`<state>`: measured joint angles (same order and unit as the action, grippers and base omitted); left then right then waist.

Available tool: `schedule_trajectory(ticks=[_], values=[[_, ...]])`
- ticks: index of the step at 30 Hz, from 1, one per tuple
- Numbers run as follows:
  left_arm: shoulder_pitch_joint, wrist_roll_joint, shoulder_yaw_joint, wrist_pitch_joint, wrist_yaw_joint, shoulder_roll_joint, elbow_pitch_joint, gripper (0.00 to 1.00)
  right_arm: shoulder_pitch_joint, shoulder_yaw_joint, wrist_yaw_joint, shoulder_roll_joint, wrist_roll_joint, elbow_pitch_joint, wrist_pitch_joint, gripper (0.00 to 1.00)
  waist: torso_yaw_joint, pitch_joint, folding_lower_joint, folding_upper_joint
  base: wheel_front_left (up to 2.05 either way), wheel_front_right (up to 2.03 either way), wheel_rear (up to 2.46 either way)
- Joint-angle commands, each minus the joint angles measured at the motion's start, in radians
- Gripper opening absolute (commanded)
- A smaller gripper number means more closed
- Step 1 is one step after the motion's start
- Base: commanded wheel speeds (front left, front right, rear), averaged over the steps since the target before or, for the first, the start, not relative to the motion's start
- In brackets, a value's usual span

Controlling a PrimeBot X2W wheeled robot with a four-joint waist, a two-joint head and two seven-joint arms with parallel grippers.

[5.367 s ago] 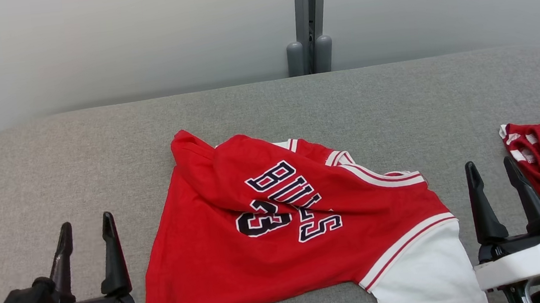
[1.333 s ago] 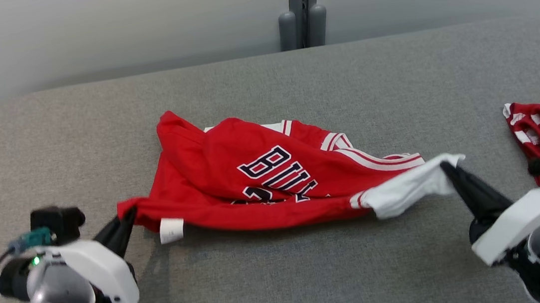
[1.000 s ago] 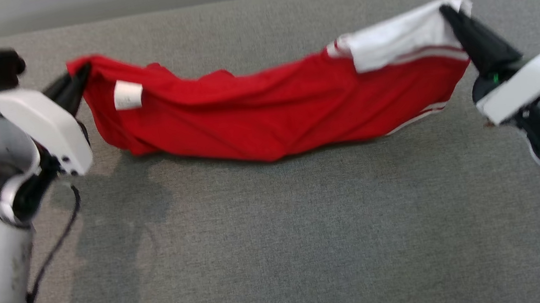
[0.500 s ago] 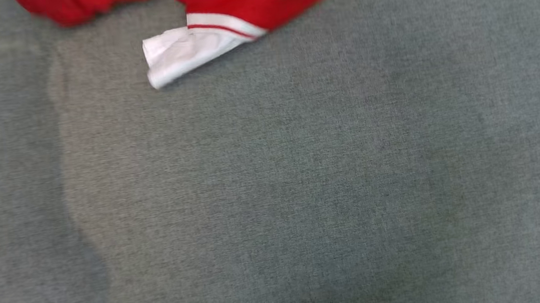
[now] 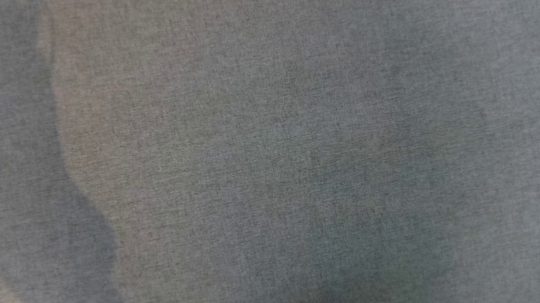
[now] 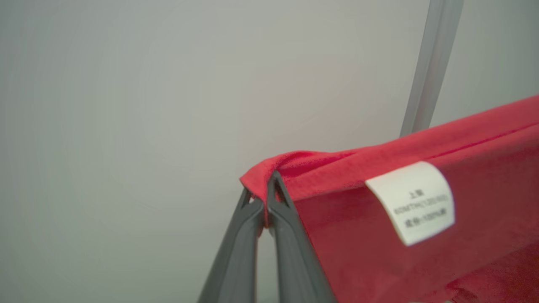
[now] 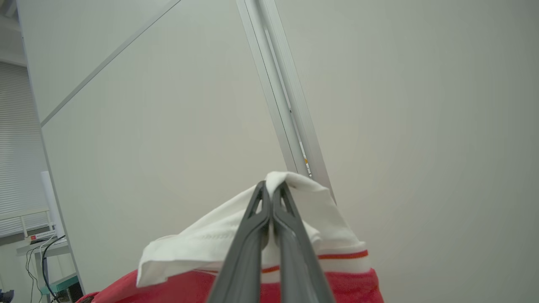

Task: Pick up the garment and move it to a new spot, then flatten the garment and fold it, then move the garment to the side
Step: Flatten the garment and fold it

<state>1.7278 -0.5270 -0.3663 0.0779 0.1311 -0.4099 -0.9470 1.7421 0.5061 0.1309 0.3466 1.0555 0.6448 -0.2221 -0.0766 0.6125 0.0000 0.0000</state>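
The garment [image 6: 400, 235] is a red jersey with a white care label [image 6: 410, 203], seen hanging in the left wrist view against a pale wall. My left gripper [image 6: 259, 193] is shut on a red corner of its hem. In the right wrist view my right gripper [image 7: 271, 189] is shut on the white sleeve end of the garment [image 7: 219, 248], with a red and white striped band below the fingers. Both gripped corners are held up in the air. The head view looks down at the grey fabric table top [image 5: 270, 151].
A pale wall with a grey metal post [image 6: 429, 67] stands behind the garment; the same post [image 7: 282, 92] slants across the right wrist view. A shelf with cables [image 7: 38, 244] is at the far left of that view. Arm shadows fall on the table's left [image 5: 29, 197].
Both grippers have lifted the garment off the table, stretched between them. The head camera has tipped down, so the garment has passed out of the top of its picture.
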Motion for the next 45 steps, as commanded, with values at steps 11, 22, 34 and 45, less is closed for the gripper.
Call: schedule_trajectory(ticks=[11,22,34,45], values=[[-0.263,-0.201,-0.221,0.107,-0.001,-0.048,0.042,0.00,-0.246,0.226,0.000,0.065,0.067,-0.020,0.042,0.00,-0.002,-0.138,0.0000,0.0000,0.00,0.00,0.00],[-0.615,-0.461,-0.395,0.185,-0.001,-0.191,0.254,0.00,-0.623,0.367,0.000,0.242,0.147,-0.221,0.067,0.00,0.017,-0.325,0.0000,0.0000,0.00,0.00,0.00],[-1.015,-0.700,-0.515,0.435,-0.002,-0.422,0.598,0.00,-1.042,0.460,0.000,0.450,0.252,-0.470,0.333,0.00,0.011,-0.483,0.0000,0.0000,0.00,0.00,0.00],[-1.235,-0.789,-0.595,0.566,-0.103,-0.572,0.932,0.00,-1.313,0.475,0.000,0.593,0.308,-0.613,0.555,0.00,0.035,-0.544,0.0000,0.0000,0.00,0.00,0.00]])
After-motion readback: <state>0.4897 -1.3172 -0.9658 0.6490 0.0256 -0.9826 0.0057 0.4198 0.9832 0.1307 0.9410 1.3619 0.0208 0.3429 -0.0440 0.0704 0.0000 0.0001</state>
